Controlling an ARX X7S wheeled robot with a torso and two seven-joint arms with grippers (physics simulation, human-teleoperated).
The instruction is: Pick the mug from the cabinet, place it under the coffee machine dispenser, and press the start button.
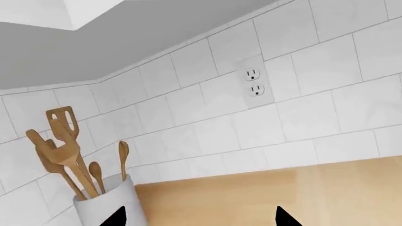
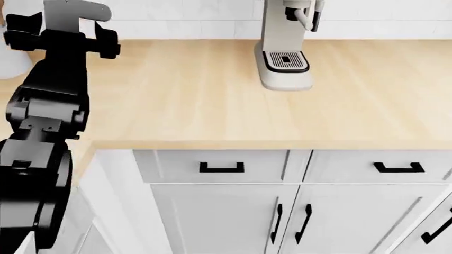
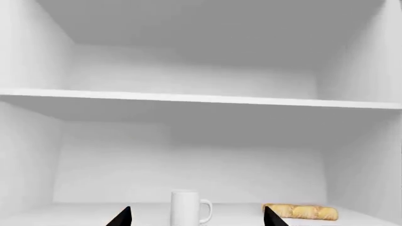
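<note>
Left pincer (image 1: 196, 217): only its two dark fingertips showed in its wrist view, set wide apart with nothing between them, raised over the wooden counter (image 1: 270, 197) and aimed at the tiled wall (image 1: 188, 122)
Utensil crock (image 1: 110, 205): white, close in front of the left pincer by one fingertip, holding wooden spoons (image 1: 66, 155) and a slotted spatula; whether it touched the fingertip could not be told
Wall socket (image 1: 253, 82): white double outlet on the tiles, well beyond the left pincer and above the counter
Left arm (image 2: 50, 106): black, reaching up the left of the head view over the counter's left end
Coffee machine (image 2: 282, 47): tall and cream, standing on the counter well to the right of the left arm, its dark drip grille (image 2: 286, 60) bare
Dispenser and start button: the machine's head was cut off by the head view's top edge, so neither could be made out
Base cabinets (image 2: 282, 201): white doors and drawers with black handles, below the counter edge
Right pincer (image 3: 196, 217): two dark fingertips spread apart, empty, pointed into the open white cabinet (image 3: 37, 141)
Mug (image 3: 187, 206): plain white, upright on the cabinet's lower shelf, straight ahead of the right pincer and between the lines of its fingertips but farther back, untouched, handle turned toward the bread
Bread (image 3: 300, 212): golden loaf lying on the same shelf, beyond the right pincer's other fingertip, beside the mug and apart from it
Upper shelf (image 3: 201, 99): white board high above the right pincer
</note>
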